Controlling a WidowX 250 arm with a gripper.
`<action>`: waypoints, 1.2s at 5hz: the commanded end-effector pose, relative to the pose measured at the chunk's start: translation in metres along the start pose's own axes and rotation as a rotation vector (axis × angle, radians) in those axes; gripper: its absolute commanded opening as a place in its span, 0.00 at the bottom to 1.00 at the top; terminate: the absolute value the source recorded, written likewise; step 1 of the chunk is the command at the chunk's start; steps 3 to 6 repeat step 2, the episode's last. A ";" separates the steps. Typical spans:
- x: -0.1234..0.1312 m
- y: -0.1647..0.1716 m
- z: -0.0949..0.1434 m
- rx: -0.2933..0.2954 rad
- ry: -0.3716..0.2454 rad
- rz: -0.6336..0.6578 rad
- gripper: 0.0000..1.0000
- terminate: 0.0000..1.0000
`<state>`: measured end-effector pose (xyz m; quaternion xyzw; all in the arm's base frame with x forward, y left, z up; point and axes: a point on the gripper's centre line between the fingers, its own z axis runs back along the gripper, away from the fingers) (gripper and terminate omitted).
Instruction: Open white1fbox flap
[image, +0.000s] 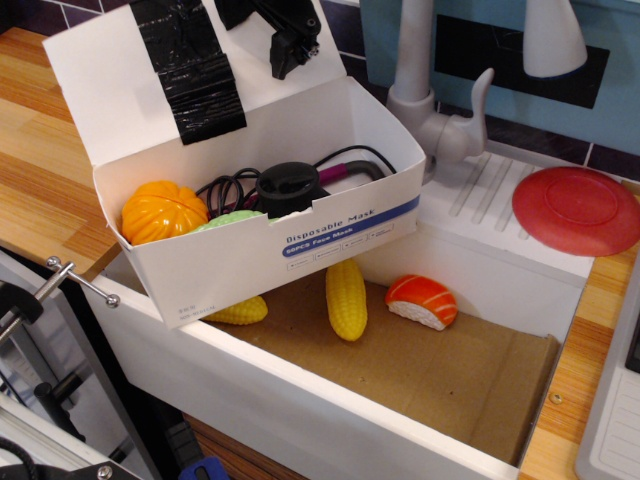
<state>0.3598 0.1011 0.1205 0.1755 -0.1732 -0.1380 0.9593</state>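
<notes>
A single view is given, looking down on a wooden tabletop (40, 160) and a white sink basin (500, 275) set into it.

At the top edge, only the black lower tip of the gripper (285, 40) is seen; the rest is cut off. Whether the jaws are released or clenched cannot be told, and nothing is seen held between them.

Directly below and slightly left of the jaws, the white1fbox (290, 245) is resting across the left rim of the basin. A blue stripe and "Disposable Mask" print are carried on its near long side. The flap (110, 90) is raised and tilted back from the far long edge, just left of the jaws; a wide strip of black tape (190, 75) is seen running across it. The jaws are close to the flap's upper right corner, and contact cannot be confirmed.

Inside the open box, below the jaws, an orange pumpkin toy (162, 212), a green item (232, 220), and a black round device with cables (288, 187) are seen.

Further below, on the brown basin floor, a yellow corn cob (346, 298) and a salmon sushi piece (421, 301) are lying. Another yellow item (238, 311) is partly hidden under the box.

To the right of the jaws, a white faucet (425, 90) is standing, and further right a red disc (577, 209) is lying on the drainboard.
</notes>
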 end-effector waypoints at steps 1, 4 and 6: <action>0.020 0.016 -0.012 -0.019 -0.056 -0.020 1.00 0.00; 0.018 0.017 -0.015 -0.034 -0.085 -0.050 1.00 1.00; 0.018 0.017 -0.015 -0.034 -0.085 -0.050 1.00 1.00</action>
